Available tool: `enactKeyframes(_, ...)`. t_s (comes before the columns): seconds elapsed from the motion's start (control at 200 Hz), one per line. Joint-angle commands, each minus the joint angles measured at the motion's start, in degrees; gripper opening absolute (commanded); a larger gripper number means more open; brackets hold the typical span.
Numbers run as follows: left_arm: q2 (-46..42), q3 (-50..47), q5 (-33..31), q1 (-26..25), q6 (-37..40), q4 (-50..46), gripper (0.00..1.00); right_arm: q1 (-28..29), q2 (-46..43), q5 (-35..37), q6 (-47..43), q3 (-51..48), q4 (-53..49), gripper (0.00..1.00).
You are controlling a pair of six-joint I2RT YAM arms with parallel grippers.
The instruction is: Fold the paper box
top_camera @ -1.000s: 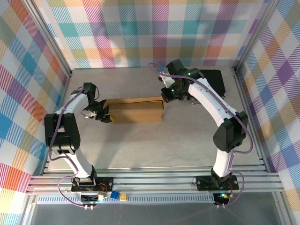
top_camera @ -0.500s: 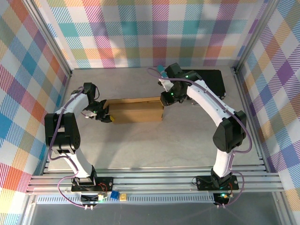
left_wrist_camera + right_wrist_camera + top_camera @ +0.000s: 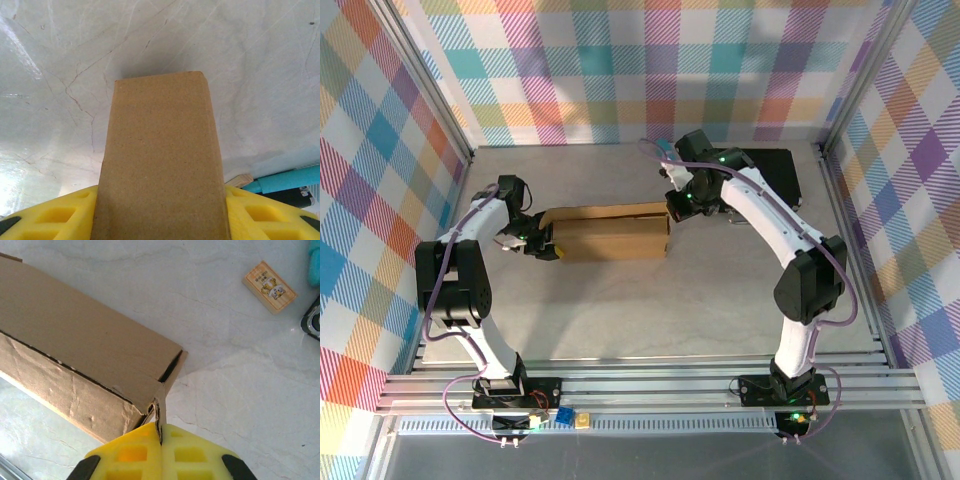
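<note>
Anchoring the paper box (image 3: 610, 232) at nine o'clock in the left gripper (image 3: 546, 244), pinching its three-o'clock flap (image 3: 160, 407) tight in the right gripper (image 3: 672, 208), probably for tucking.

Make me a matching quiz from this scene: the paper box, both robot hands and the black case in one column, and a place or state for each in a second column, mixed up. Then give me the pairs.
Column one
1. paper box
2. left hand
3. right hand
4. black case

Column two
A. pinched shut on a thin flap at a box corner
B. lying at the far right of the table, behind the right arm
C. yellow fingers on either side of the box's narrow end
D. brown, lying on the table between the two hands

Pairs: 1-D, 2-C, 3-A, 4-B
</note>
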Motion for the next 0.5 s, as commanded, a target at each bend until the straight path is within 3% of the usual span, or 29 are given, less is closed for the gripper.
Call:
enactKeyframes(0.0,1.2,0.6,-4.9,0.8,0.6,-1.5,0.24,0.2,0.2,-1.0,4.5,2.9,-2.2,0.00)
enactKeyframes(0.495,1.2,0.2,-4.8,0.8,-0.1,-1.1,0.24,3.1,0.4,0.4,16.1,2.8,-2.4,0.00)
